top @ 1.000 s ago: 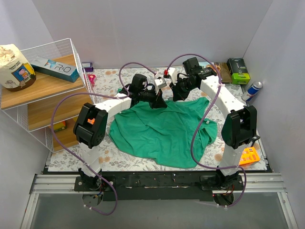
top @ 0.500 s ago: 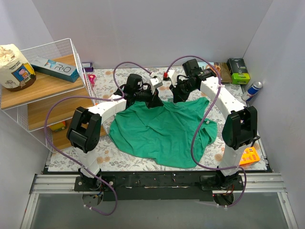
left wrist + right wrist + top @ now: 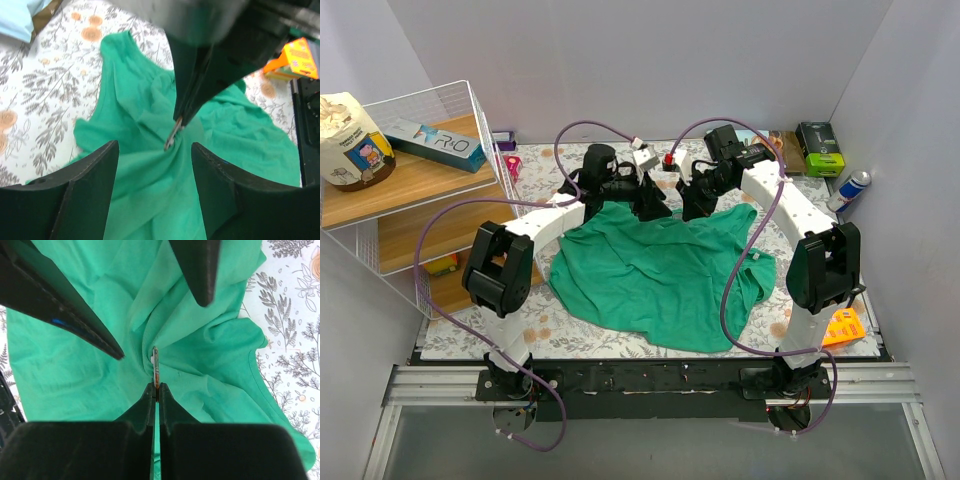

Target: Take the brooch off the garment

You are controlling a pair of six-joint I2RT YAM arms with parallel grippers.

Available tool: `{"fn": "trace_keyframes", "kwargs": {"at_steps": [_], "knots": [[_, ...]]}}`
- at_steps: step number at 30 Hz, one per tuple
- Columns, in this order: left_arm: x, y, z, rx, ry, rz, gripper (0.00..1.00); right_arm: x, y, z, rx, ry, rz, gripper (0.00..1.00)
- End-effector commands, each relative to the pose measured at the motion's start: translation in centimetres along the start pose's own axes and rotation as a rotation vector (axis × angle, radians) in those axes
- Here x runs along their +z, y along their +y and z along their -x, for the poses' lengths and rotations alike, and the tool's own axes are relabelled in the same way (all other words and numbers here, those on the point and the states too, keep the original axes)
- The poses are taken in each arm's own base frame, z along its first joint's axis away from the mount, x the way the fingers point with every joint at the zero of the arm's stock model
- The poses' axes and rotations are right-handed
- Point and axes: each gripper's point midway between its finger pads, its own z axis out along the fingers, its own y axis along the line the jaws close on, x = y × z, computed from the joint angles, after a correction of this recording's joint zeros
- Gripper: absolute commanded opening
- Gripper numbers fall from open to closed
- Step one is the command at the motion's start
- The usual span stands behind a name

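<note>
Right gripper [image 3: 156,387] is pinching the brooch [image 3: 155,365] at its tips, shirt [image 3: 210,355] puckering around it. Left gripper [image 3: 154,150] is hovering opposite, jaws apart, empty.

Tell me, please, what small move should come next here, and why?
Probably close the left jaws on the garment just beside the brooch, to brace it. The right jaws are shut on the brooch, the cloth puckers toward it as if pinned, and the left jaws stand open, holding nothing.
</note>
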Motion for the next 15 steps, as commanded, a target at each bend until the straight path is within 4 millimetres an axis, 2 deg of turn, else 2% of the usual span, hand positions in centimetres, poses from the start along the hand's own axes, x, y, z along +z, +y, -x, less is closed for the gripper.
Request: {"fn": "trace_keyframes", "kwargs": {"at_steps": [1, 6, 15], "knots": [[1.0, -1.2, 2.5, 0.021, -0.077, -0.095, 0.59, -2.1, 1.7, 2.5, -0.030, -0.087, 0.042, 0.01], [1.6, -1.9, 1.6, 0.037, -0.063, -0.144, 0.53, -1.8, 1.9, 2.5, 0.002, -0.093, 0.052, 0.01], [1.7, -3.2, 0.6, 0.023, -0.051, -0.231, 0.51, -1.6, 1.7, 2.3, 0.052, -0.087, 0.061, 0.01]]}}
